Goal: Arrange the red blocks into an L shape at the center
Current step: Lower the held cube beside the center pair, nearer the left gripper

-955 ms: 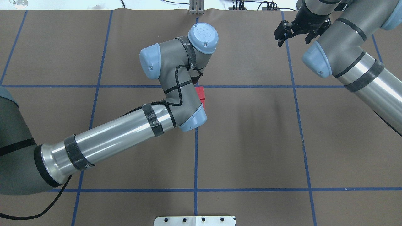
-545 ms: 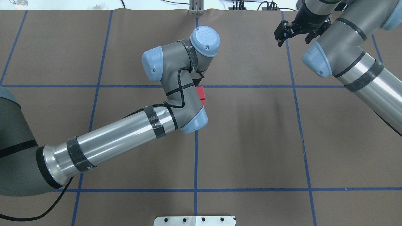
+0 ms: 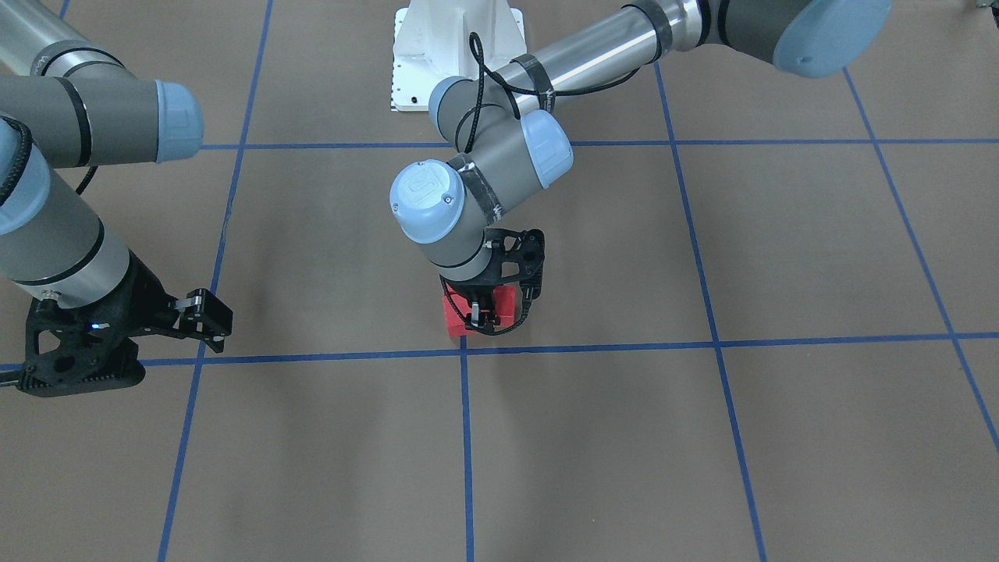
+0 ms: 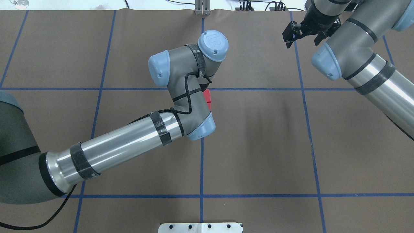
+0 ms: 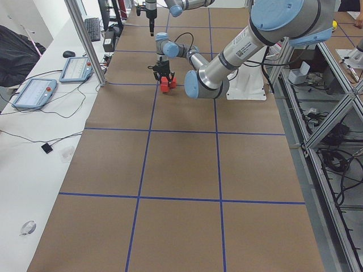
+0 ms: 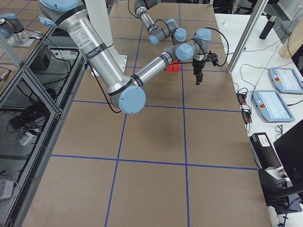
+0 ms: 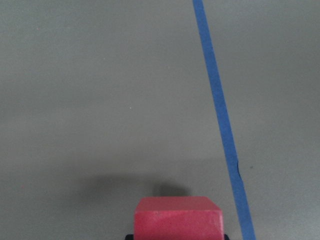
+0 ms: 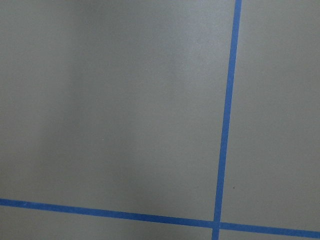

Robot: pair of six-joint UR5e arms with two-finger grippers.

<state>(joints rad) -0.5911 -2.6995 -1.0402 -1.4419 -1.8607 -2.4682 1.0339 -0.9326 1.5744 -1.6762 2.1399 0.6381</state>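
Note:
The red blocks (image 3: 451, 316) sit in a tight cluster just on the robot's side of the center crossing (image 3: 463, 351). In the overhead view only two red faces (image 4: 207, 96) show beside my left wrist. My left gripper (image 3: 484, 316) points down into the cluster. Its wrist view shows one red block (image 7: 178, 217) held between the finger tips, low over the brown surface. My right gripper (image 3: 204, 312) hangs open and empty far off, over a blue line, and it also shows in the overhead view (image 4: 290, 34).
The brown gridded paper (image 4: 258, 145) covers the table. The white base plate (image 3: 456, 55) lies at the robot's edge. A metal post (image 4: 202, 8) stands at the far edge. Tablets and cables (image 5: 39, 90) lie on the side bench.
My left wrist has barely moved, covering about as much of the red blocks as before. The right arm has not moved.

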